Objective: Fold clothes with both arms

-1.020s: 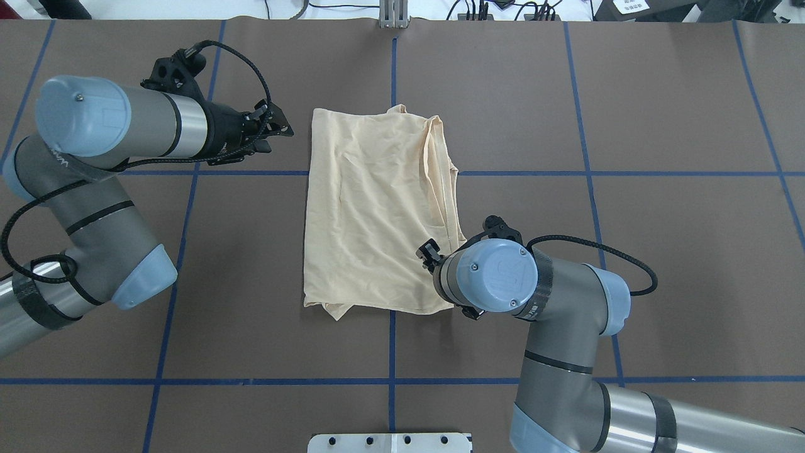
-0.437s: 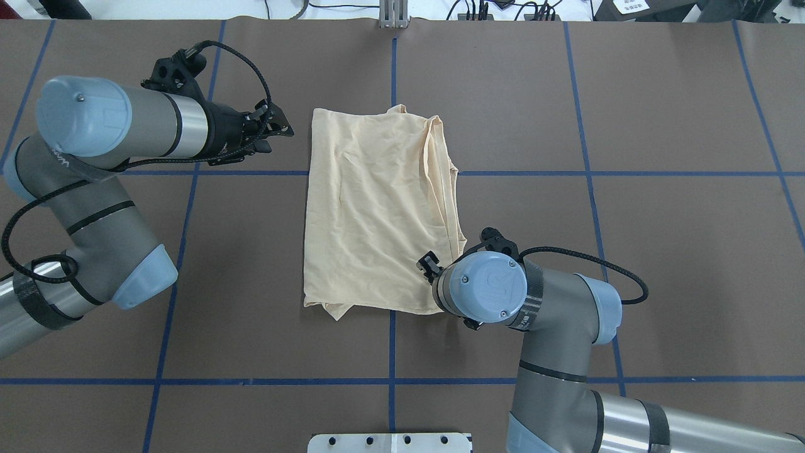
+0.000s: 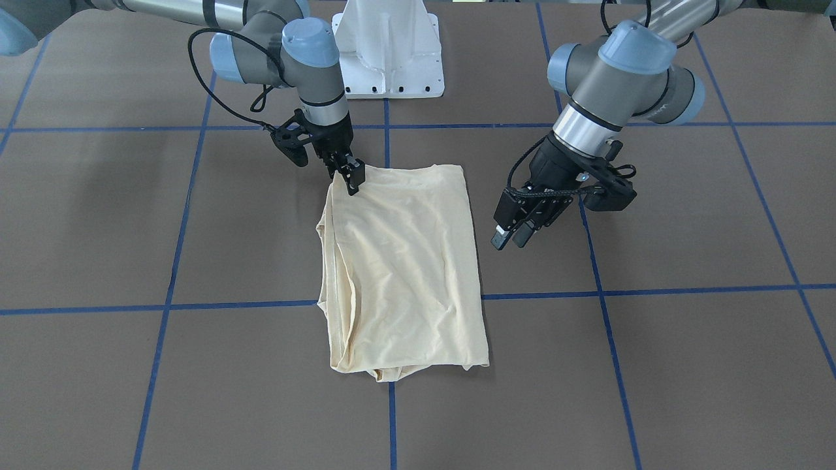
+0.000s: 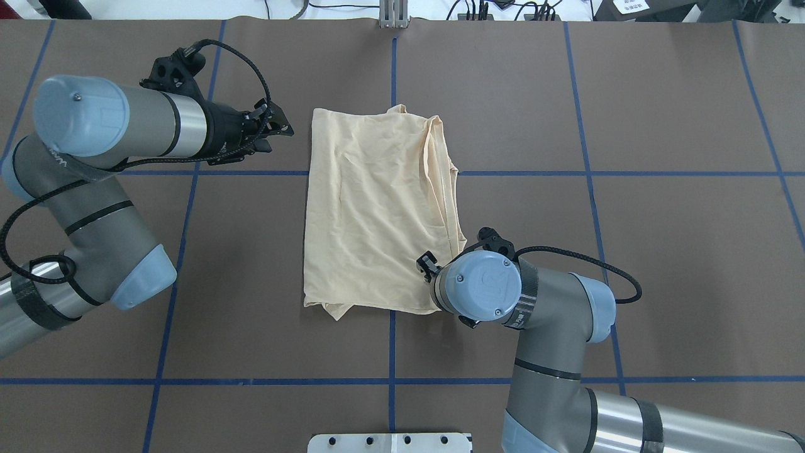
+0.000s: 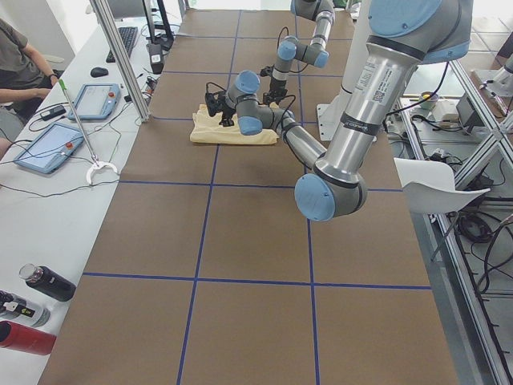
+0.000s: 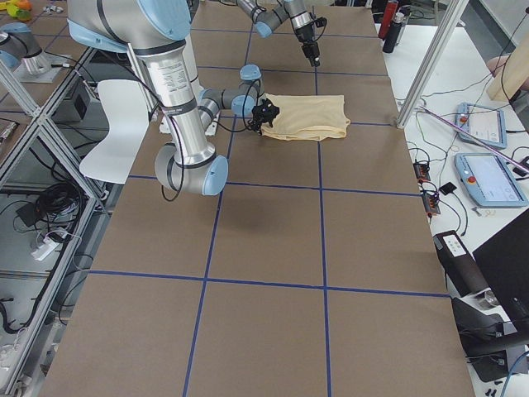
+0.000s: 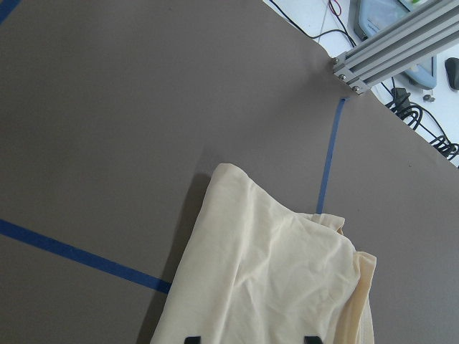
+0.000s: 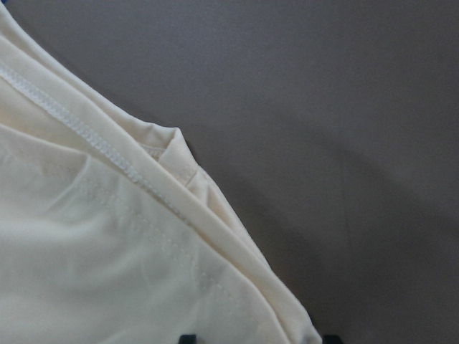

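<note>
1. Now, from across the table, the shirt (image 3: pixel 405 261) lies flat in the middle of the table (image 3: pixel 653 359). Its long way runs from 12 to 6 o'clock. The right gripper (image 3: pixel 353 177) points down onto the shirt's 11 o'clock corner, so the rest of the shirt stretches away from it toward 5 o'clock. The left gripper (image 3: pixel 509 236) hangs beside the 3 o'clock edge and does not touch it. The right one is the nearer.

2. From above, the right arm (image 4: pixel 481 283) hides its own gripper over the shirt's 5 o'clock corner. The left gripper (image 4: pixel 280 129) sits off the 10 o'clock corner with bare table between. Since a second ago the right arm has come down a little, closer over the corner. The left arm (image 4: pixel 94 126) and the shirt have not moved.

3. From both table ends the shirt (image 5: pixel 232 128) looks small and far, and the grippers cannot be judged.

4. The left wrist camera shows its fingertips (image 7: pixel 192 338) wide apart, holding nothing.

5. The right wrist camera shows its fingertips (image 8: pixel 188 337) apart too, with the stitched corner between them. I think a squeeze comes next.
</note>
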Robot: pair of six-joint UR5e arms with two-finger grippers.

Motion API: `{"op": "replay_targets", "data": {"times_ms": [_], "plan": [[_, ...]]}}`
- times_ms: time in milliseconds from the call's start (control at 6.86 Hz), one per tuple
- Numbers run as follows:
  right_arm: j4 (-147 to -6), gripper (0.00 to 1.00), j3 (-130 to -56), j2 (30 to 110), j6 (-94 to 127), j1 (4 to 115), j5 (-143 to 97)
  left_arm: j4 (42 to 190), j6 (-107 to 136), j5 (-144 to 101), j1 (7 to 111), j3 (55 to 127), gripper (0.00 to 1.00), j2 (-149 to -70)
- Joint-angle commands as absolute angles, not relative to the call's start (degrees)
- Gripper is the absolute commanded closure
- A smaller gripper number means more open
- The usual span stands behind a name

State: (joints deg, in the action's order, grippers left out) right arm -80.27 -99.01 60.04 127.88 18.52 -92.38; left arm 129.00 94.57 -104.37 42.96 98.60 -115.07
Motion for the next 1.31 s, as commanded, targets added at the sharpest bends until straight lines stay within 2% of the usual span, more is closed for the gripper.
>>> {"op": "replay_targets", "data": {"times_ms": [0, 437, 1165], "plan": [[-80.2, 1.00, -99.1, 60.0, 127.8, 18.5, -92.5, 129.0, 94.6, -104.2, 42.9, 98.6, 0.43, -115.0], [-80.2, 1.00, -99.5, 59.9, 127.1, 19.5, -92.8, 129.1, 94.7, -104.2, 42.9, 98.2, 0.43, -115.0], [-85.4, 1.00, -106.2, 61.1, 127.6, 20.5, -94.0, 129.2, 99.4, -103.5, 40.8, 99.1, 0.43, -115.1]]}}
